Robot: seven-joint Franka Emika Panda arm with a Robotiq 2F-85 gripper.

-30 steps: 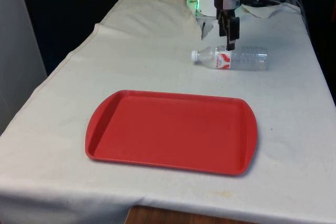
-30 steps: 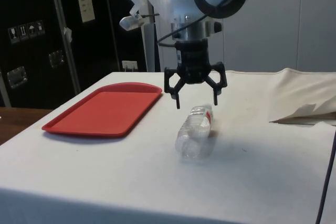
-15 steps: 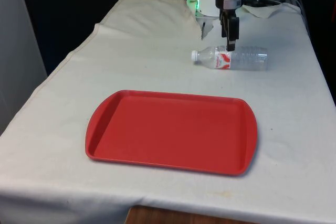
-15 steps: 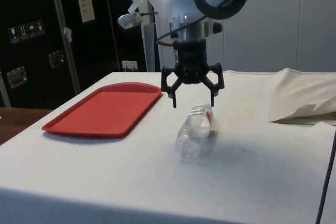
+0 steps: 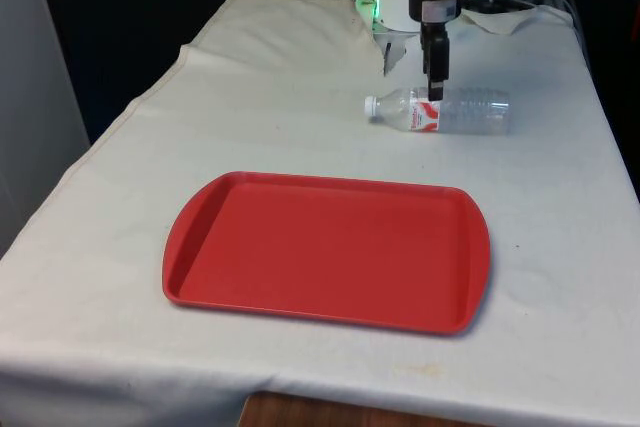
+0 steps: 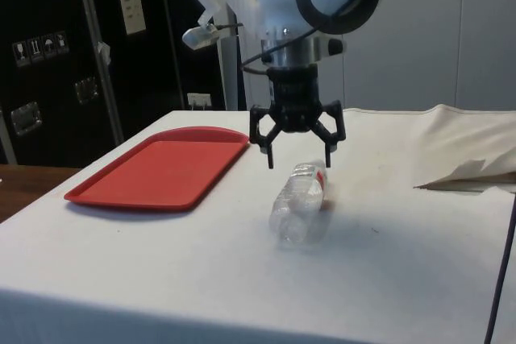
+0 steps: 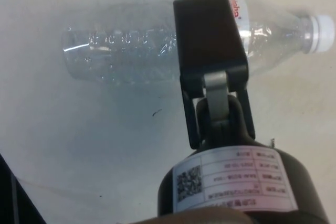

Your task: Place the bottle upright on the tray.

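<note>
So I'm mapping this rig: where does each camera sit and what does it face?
Front view: across the table, facing the tray, bottle and gripper.
Side view: from the table's side, facing the open gripper above the lying bottle; arm shows.
Wrist view: on the wrist, looking down at the bottle; a finger shows.
All share the bottle.

Lab setup: cloth-draped bench (image 5: 280, 117), dark equipment cabinets (image 6: 56, 54) with label stickers on the far side, plain grey wall panels (image 6: 451, 30) behind.
</note>
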